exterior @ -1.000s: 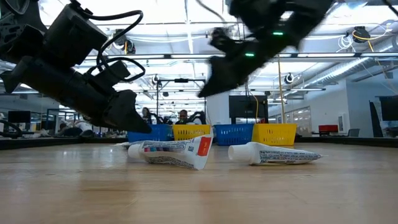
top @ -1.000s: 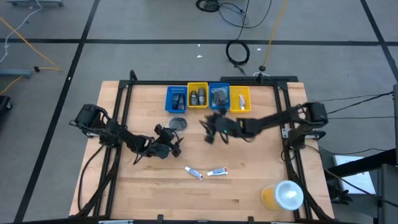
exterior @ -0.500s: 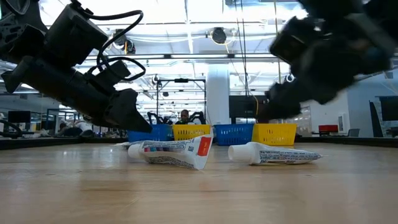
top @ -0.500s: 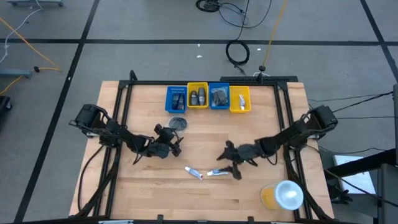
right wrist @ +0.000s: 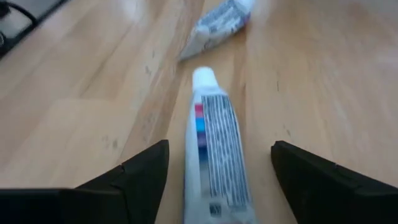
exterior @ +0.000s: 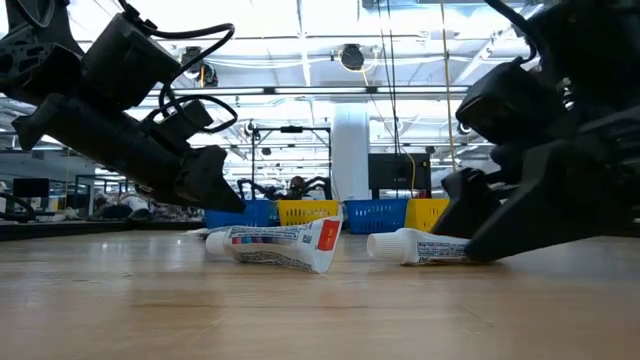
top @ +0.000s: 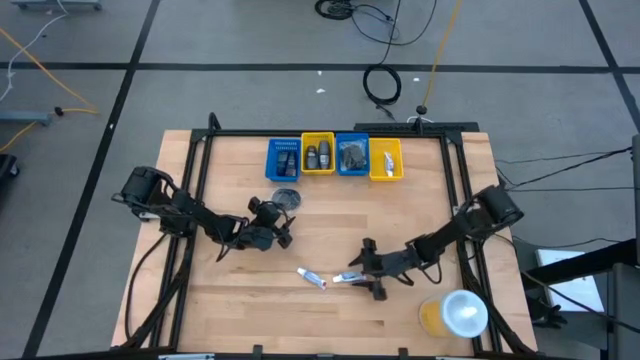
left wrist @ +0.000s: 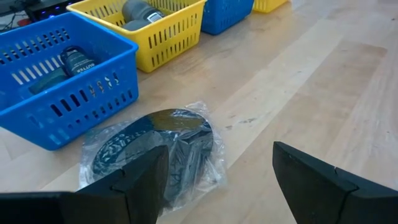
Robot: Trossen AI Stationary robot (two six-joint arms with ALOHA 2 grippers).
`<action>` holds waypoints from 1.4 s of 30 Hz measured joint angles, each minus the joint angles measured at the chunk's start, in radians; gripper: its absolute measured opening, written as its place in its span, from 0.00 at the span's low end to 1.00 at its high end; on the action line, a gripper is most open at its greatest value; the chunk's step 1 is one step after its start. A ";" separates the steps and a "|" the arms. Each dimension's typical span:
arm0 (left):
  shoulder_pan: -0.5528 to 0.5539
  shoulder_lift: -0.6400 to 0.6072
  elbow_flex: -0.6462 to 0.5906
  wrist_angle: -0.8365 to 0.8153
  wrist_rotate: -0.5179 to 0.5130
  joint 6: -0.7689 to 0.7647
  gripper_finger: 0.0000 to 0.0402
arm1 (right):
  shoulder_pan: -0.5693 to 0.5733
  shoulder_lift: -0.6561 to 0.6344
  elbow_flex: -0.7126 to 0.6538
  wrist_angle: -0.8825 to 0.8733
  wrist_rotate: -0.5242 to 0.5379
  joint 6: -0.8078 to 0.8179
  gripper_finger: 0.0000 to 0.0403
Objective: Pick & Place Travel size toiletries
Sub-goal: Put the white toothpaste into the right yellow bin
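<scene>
Two small white tubes lie flat on the wood near the table's middle. Both have white caps (right wrist: 204, 78). My right gripper (top: 364, 272) is open and low over the table. Its fingers stand on either side of the right-hand tube (right wrist: 214, 146), lying along it, with gaps showing on both sides. A dark round disc in a clear pouch (left wrist: 155, 146) lies flat before the bins. My left gripper (top: 282, 232) is open and hovers just short of the pouch (top: 285, 198).
Four small bins stand in a row at the far edge: blue (top: 284, 158), yellow (top: 318, 155), blue (top: 352, 155), yellow (top: 386, 160), each holding small items. A yellow cup with a white lid (top: 455, 315) stands at the near right corner. Bare wood lies between the arms.
My right gripper has swung from the bins toward the table's near edge and dropped low. Its open fingers now straddle the right-hand tube. Neither tube nor the pouch has moved.
</scene>
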 joint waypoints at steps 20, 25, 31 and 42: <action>0.000 0.000 0.000 -0.003 0.003 -0.002 0.71 | 0.041 0.079 0.001 0.113 0.110 -0.105 0.34; 0.000 0.000 0.000 -0.004 0.003 -0.002 0.71 | 0.027 0.020 -0.002 0.104 0.193 -0.118 0.27; 0.000 0.000 0.000 -0.004 0.003 -0.002 0.71 | -0.028 -0.128 -0.001 0.045 0.386 -0.202 0.25; 0.000 0.000 0.000 -0.004 0.003 -0.001 0.71 | -0.459 -0.515 -0.001 -0.397 0.623 -0.055 0.24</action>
